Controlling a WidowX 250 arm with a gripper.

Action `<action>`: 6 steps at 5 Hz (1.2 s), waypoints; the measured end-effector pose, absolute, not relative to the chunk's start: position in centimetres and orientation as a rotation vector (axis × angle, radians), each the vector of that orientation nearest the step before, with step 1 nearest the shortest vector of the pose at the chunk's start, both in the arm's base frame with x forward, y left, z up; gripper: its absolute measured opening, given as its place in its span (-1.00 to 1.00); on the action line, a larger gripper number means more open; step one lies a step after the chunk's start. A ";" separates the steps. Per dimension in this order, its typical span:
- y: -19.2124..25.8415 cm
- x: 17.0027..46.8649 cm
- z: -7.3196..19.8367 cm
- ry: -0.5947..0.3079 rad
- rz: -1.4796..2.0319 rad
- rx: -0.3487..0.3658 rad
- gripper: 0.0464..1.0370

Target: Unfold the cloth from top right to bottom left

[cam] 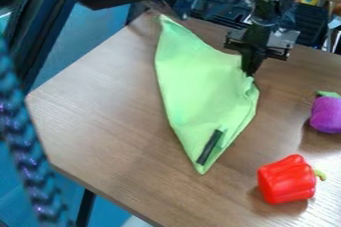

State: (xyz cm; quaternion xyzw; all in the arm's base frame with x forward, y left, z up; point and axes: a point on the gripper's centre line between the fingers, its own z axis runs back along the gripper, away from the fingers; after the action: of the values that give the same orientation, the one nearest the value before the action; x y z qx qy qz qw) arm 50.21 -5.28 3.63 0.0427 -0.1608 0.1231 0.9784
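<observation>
One claw (pixel 249 71), closed narrow, pinches the cloth (pixel 200 81) at its tips. Best practice: raise that edge slightly, then draw it low and slowly down-left of the claw.

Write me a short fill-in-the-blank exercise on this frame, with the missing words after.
The cloth is light ____ in colour. In the picture, the gripper is at the cloth's ____ edge. Near the cloth's bottom corner lies a ____ strip. The pepper is ____.

Missing words: green; right; black; red.
</observation>
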 end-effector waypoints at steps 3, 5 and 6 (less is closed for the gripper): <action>-1.9 49.9 6.5 -0.296 0.299 -0.136 -0.99; 3.2 47.1 6.5 -0.239 0.290 -0.287 -0.99; 5.5 45.1 5.5 -0.212 0.285 -0.282 -0.99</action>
State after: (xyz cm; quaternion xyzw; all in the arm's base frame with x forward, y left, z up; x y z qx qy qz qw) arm 45.06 5.54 5.51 -0.1397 -0.1049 0.1412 0.9744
